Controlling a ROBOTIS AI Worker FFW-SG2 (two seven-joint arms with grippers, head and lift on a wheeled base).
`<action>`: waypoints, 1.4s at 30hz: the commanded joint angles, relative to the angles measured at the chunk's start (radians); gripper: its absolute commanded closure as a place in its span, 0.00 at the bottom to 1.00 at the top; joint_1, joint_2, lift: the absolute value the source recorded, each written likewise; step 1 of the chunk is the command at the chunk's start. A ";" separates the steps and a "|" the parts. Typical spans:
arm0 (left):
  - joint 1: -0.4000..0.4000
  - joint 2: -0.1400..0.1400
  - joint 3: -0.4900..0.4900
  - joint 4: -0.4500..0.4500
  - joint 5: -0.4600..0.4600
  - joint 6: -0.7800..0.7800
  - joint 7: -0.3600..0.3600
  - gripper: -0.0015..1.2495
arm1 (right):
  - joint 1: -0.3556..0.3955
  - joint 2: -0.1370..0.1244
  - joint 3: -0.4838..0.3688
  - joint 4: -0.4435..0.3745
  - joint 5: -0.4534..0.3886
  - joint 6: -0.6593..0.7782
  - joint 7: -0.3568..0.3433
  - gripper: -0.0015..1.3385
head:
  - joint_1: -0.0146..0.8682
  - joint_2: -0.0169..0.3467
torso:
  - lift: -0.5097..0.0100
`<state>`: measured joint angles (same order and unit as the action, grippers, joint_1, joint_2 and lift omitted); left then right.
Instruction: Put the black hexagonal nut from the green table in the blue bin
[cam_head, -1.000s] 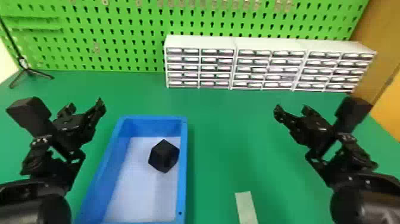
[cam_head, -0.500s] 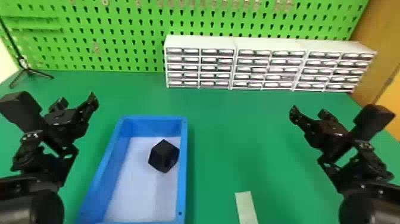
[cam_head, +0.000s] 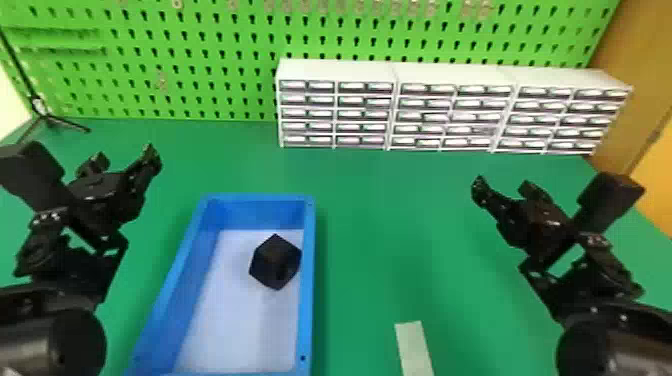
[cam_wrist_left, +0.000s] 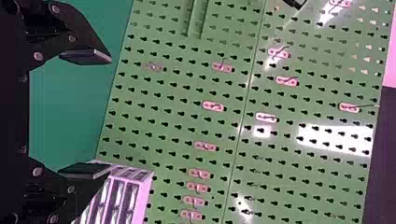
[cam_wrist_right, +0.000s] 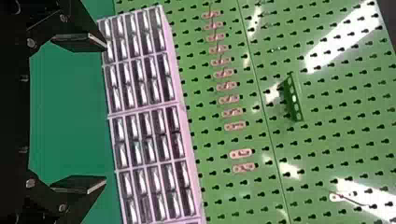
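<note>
Lying in the blue bin (cam_head: 309, 280), the black hexagonal nut (cam_head: 275, 262) shows in the head view near the bin's right wall, whose raised rim stands between it and the rest of the green bench (cam_head: 370, 240). A pale strip (cam_head: 414, 345) lies right of the bin. At the back, 3 white drawer units (cam_head: 335, 115) stand before a green pegboard (cam_head: 240, 55), and a black tripod (cam_head: 47, 120) stands far left. The left pincer (cam_head: 125, 157) hangs left of the bin, the right pincer (cam_head: 502, 186) well apart on the other side. A broad stretch of bench opens between bin and right pincer, back to the drawers.

In the left wrist view, the left pincer (cam_wrist_left: 105, 114) is spread wide, with the bench edge meeting the pegboard beyond.

In the right wrist view, the right pincer (cam_wrist_right: 105, 114) is spread too, the drawer units just past its tips.
</note>
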<state>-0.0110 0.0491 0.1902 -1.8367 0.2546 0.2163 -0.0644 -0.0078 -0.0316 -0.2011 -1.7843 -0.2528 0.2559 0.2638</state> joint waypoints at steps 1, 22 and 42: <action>-0.009 0.000 -0.003 0.000 -0.006 0.000 0.000 0.35 | -0.014 -0.007 0.022 0.009 -0.002 -0.003 0.000 0.21 | 0.80 0.07 | 0.79; -0.017 -0.002 -0.038 0.005 -0.012 0.000 0.002 0.35 | -0.012 0.005 0.005 -0.001 -0.002 0.008 -0.002 0.22 | 0.80 0.07 | 0.79; 0.000 -0.002 -0.046 0.005 -0.008 0.000 0.014 0.35 | -0.008 0.010 -0.027 -0.033 0.041 0.046 -0.002 0.22 | 0.80 0.07 | 0.79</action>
<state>-0.0158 0.0475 0.1483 -1.8316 0.2460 0.2163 -0.0536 -0.0154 -0.0218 -0.2280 -1.8125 -0.2226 0.2913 0.2622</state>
